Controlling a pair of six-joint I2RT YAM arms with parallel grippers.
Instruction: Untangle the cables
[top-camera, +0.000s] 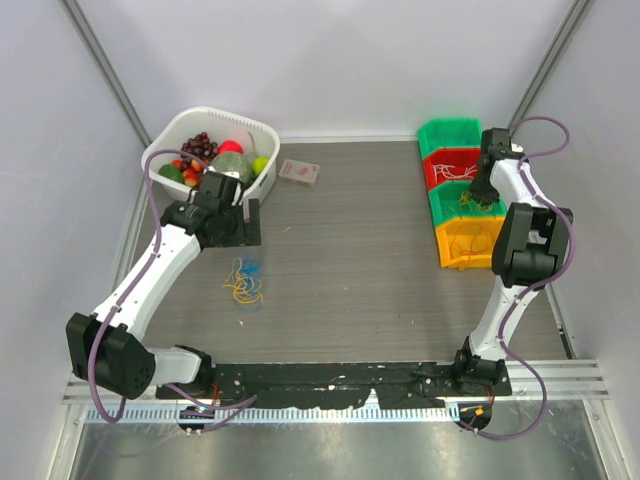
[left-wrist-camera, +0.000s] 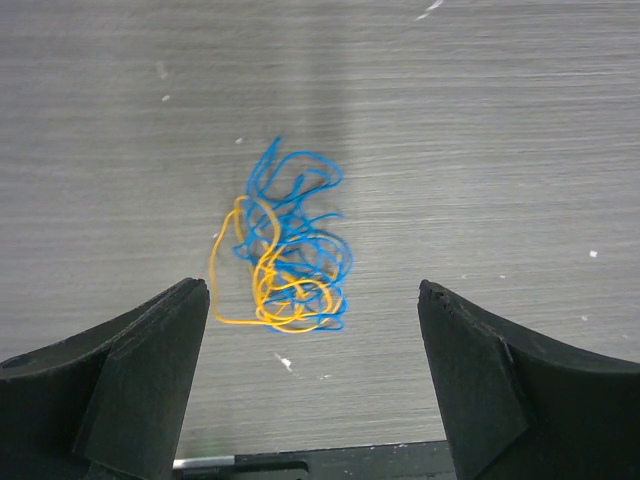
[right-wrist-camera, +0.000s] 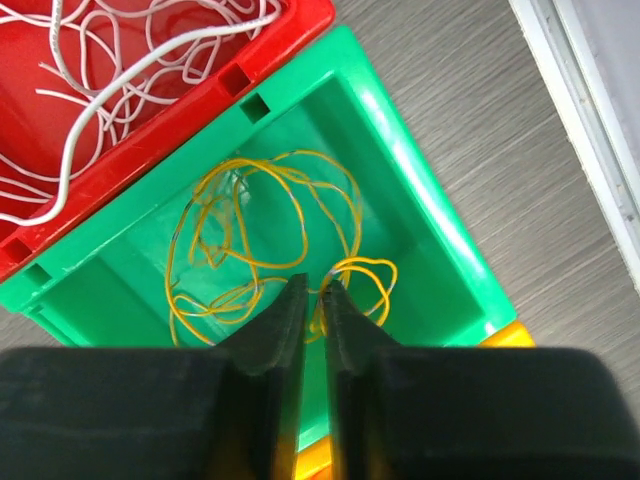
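**Mia:** What is closest to us?

**Ben:** The two black fingers (left-wrist-camera: 130, 380) of the left end effector (left-wrist-camera: 312, 292). They are spread wide apart and hold nothing.

**Mia:** Why so wide?

**Ben:** I think it is so they can come down around the pile below. It is a little knot of cables (left-wrist-camera: 290, 255) on the grey surface (left-wrist-camera: 500, 150), right between the fingers.

**Mia:** How many are in it?

**Ben:** Two that I can see. One blue cable (left-wrist-camera: 300, 215) and one orange-yellow cable (left-wrist-camera: 228, 320), looped through each other.

**Mia:** And the other arm?

**Ben:** The right end effector (right-wrist-camera: 322, 295) hangs over a green bin (right-wrist-camera: 420, 200). Its fingers are nearly together, with only a thin slit. A yellow strand runs by the tips. I cannot tell if it is pinched.

**Mia:** Why there?

**Ben:** I guess each cable gets its own bin once it is pulled free. One yellow cable (right-wrist-camera: 290, 155) lies in the green one. The red bin (right-wrist-camera: 300, 30) beside it holds white cables (right-wrist-camera: 150, 75), too curly to count.

**Mia:** How many bins?

**Ben:** Four in the row of bins (top-camera: 447, 128). Far back on the other side stand one white basket (top-camera: 165, 140) of fruit and one small box (top-camera: 299, 171).
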